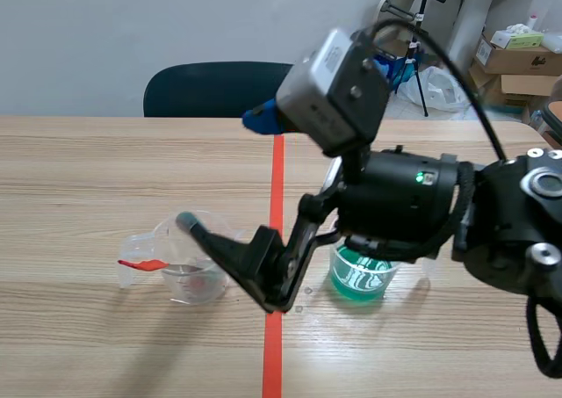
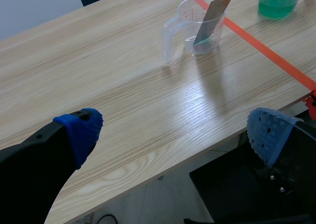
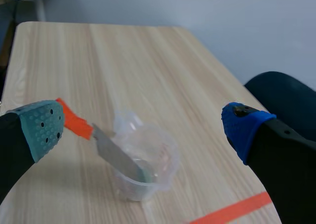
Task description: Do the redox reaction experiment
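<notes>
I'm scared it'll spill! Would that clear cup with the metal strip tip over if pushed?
Probably slides or tips easily: the clear measuring cup looks thin, plastic and nearly empty, so light. The metal strip leans over its rim and would likely shift or fall.

Green liquid (image 2: pixel 276 5), orange-handled grey blade (image 3: pixel 106 147)

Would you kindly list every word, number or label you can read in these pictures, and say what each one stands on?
No text here is legible enough to quote.
beaker of green liquid: white printed marks, too blurred to read.
measuring cup: faint reddish scale marks, too blurred to read.
cardboard boxes behind the table: labels too small to read.
</notes>
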Controlling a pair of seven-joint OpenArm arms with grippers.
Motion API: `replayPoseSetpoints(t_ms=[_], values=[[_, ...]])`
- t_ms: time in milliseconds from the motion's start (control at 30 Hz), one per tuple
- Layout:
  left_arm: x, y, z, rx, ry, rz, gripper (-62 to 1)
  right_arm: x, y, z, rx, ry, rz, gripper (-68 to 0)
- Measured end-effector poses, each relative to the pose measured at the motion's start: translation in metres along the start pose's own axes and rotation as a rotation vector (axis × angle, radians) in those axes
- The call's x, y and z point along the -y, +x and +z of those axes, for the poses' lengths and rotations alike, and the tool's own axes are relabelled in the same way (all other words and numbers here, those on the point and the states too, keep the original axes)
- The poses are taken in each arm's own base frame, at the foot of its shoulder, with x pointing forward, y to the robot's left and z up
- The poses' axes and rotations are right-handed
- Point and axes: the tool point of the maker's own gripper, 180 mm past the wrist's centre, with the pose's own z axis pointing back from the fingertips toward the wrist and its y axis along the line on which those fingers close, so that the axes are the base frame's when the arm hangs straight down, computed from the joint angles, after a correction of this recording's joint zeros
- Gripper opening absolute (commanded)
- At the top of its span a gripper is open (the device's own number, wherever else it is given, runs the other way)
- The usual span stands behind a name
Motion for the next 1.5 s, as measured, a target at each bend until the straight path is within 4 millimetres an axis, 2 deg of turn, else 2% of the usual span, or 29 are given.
replayPoseSetpoints(t_ms=[100,267,467,600,800,1033,1300,1500], values=[[0.0,0.0,0.0,0.004,0.018,0.005,1.4,0.019,0.003,0.014,-0.013,-0.08,0.016,0.4],[0.0,0.006,-0.007,0.054,0.075,0.009,1.4,0.042,-0.006,0.041,-0.063,-0.19,0.014,0.4],[-0.002,0.026,-0.026,0.145,0.093,-0.023,1.4,0.071,-0.007,0.077,-0.081,-0.325,0.002,0.4],[-0.004,0.025,-0.04,0.117,0.096,-0.046,1.4,0.083,-0.008,0.098,-0.101,-0.398,0.0,0.4],[-0.008,0.038,-0.057,0.148,0.089,-0.088,1.4,0.08,-0.002,0.114,-0.111,-0.452,-0.019,0.4],[-0.008,0.067,-0.077,0.221,0.114,-0.134,1.4,0.057,0.009,0.118,-0.14,-0.448,-0.039,0.4],[-0.003,0.088,-0.088,0.239,0.089,-0.182,1.4,0.038,0.016,0.127,-0.17,-0.469,-0.063,0.4],[0.0,0.103,-0.093,0.267,0.073,-0.21,1.4,0.037,0.016,0.127,-0.169,-0.467,-0.065,0.4]])
